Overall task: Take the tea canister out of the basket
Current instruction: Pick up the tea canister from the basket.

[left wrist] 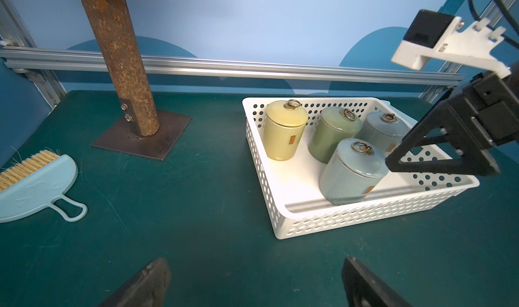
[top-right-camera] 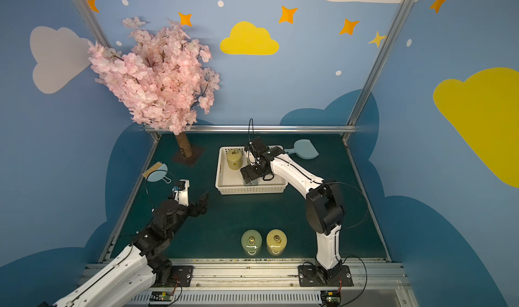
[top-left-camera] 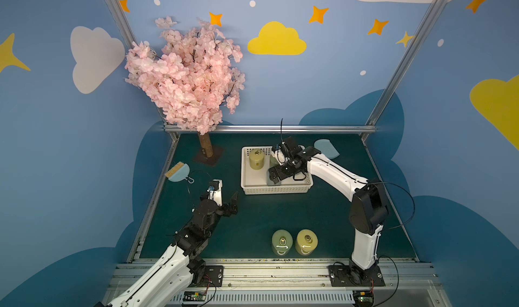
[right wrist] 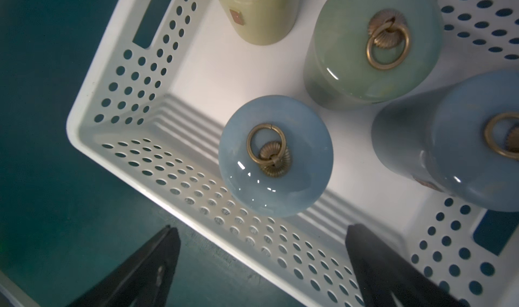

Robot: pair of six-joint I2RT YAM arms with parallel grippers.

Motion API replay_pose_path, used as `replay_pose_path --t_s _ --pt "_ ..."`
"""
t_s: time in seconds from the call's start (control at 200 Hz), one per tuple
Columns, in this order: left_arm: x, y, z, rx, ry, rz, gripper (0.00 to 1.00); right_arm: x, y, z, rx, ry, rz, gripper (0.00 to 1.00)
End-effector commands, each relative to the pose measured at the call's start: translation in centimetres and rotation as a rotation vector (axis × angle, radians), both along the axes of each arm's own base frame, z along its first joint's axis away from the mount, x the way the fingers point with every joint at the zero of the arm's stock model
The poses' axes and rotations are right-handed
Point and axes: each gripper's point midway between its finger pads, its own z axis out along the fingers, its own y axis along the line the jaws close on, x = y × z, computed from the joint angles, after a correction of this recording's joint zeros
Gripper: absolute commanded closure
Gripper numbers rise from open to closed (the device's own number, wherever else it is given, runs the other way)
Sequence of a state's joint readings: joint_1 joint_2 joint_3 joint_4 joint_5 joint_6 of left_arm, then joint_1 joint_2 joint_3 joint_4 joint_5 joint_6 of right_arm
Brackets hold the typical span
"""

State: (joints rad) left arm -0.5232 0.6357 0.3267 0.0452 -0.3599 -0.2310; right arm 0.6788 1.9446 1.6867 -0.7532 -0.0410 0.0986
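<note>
Four tea canisters stand upright in the white basket (left wrist: 365, 215): the yellow canister (left wrist: 283, 131), the green canister (left wrist: 332, 135) and two blue ones. The front blue canister (right wrist: 275, 156) stands near the front wall of the basket. The back blue canister (left wrist: 384, 128) stands behind it, beside the green canister.

My right gripper (right wrist: 262, 229) hangs over the front part of the basket, just beside the front blue canister. Its jaws are wide apart and hold nothing; whether a finger touches the lid, I cannot tell. My left gripper (left wrist: 255, 260) is over the green table (top-left-camera: 252, 221), well apart from the basket. Its jaws are also spread wide, with nothing between them.

Outside the basket, a pale green canister (top-left-camera: 281, 242) and a second yellow canister (top-left-camera: 306, 241) stand side by side on the table near its front edge. A pale blue dustpan (top-left-camera: 327, 148) lies behind the far right corner of the basket. A small brush (top-left-camera: 177, 173) lies at the left side of the table.
</note>
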Motion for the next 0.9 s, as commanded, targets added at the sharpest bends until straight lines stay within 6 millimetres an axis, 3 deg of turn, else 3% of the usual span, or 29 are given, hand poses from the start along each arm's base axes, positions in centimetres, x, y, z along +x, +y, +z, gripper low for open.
replay_pose_path --t_s 0.0,0.576,0.896 --pt "0.2 0.3 0.3 0.006 -0.017 0.014 0.00 0.4 0.1 -0.5 -0.046 -0.003 0.004 0.01" --pt "0.1 0.4 0.3 0.010 -0.018 0.013 0.00 2.3 1.9 -3.7 -0.099 0.021 0.016 0.02" --pt "0.1 0.4 0.3 0.012 -0.019 0.015 0.00 2.8 1.7 -5.1 -0.147 0.036 0.012 0.07"
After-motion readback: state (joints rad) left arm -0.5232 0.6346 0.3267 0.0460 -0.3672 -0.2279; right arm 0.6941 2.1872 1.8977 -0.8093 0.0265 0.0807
